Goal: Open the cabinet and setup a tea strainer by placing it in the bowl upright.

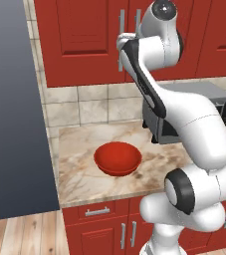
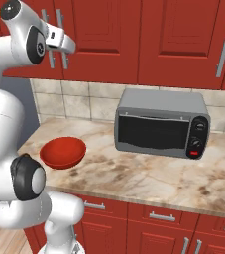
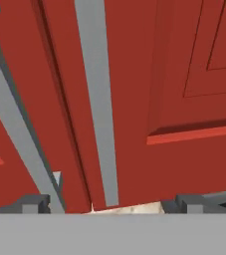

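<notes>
The cabinet (image 1: 84, 30) (image 2: 104, 30) (image 3: 184, 60) hangs above the counter with its red panelled doors shut. My gripper (image 1: 121, 46) (image 2: 67, 44) (image 3: 109, 204) is raised right up against the meeting edges of two doors, open, with nothing between its fingers. In the hand view one long silver handle (image 3: 98, 99) runs between the fingertips and a second handle (image 3: 10, 124) slants at the left. The glossy red bowl (image 1: 117, 158) (image 2: 62, 152) sits empty on the counter below. The tea strainer is out of view.
A grey toaster oven (image 1: 204, 99) (image 2: 161, 121) stands on the marble counter (image 1: 79, 174) (image 2: 148, 173) right of the bowl. A tall dark grey panel (image 1: 10, 99) borders the counter's left end. Lower red cupboards (image 1: 97, 224) sit beneath.
</notes>
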Robot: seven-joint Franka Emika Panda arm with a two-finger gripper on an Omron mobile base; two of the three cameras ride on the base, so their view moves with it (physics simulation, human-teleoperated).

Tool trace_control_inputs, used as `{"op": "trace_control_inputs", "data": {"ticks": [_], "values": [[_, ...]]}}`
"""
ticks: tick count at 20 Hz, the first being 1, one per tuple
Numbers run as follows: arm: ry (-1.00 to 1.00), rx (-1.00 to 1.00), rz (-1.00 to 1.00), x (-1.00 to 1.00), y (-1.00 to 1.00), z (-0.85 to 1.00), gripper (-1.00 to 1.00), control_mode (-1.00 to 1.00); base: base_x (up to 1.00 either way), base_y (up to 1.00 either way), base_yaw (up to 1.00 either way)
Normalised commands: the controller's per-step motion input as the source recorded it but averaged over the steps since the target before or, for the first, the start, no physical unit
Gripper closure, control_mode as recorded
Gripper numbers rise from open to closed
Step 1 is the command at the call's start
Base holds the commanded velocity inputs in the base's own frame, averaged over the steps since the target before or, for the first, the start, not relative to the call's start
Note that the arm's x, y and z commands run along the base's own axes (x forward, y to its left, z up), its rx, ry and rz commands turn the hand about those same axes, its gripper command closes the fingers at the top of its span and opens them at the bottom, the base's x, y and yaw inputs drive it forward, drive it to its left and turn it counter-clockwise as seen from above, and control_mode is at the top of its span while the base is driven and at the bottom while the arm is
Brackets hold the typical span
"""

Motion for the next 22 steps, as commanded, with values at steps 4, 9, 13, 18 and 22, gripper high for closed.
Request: {"op": "trace_control_inputs", "data": {"ticks": [4, 9, 13, 18, 22], "values": [[0.0, 0.0, 0.03, 0.35, 0.0, -0.02, -1.0, -1.0, 0.0, 0.0, 0.0], [0.0, 0.0, 0.02, 0.41, 0.0, -0.02, -1.0, -1.0, 0.0, 0.0, 0.0], [0.0, 0.0, 0.0, 0.34, 0.0, -0.04, -1.0, -1.0, 0.0, 0.0, 0.0], [0.0, 0.0, 0.0, 0.3, 0.0, -0.09, -1.0, -1.0, 0.0, 0.0, 0.0], [-0.01, 0.0, 0.0, 0.28, 0.0, -0.07, -1.0, -1.0, 0.0, 0.0, 0.0]]}}
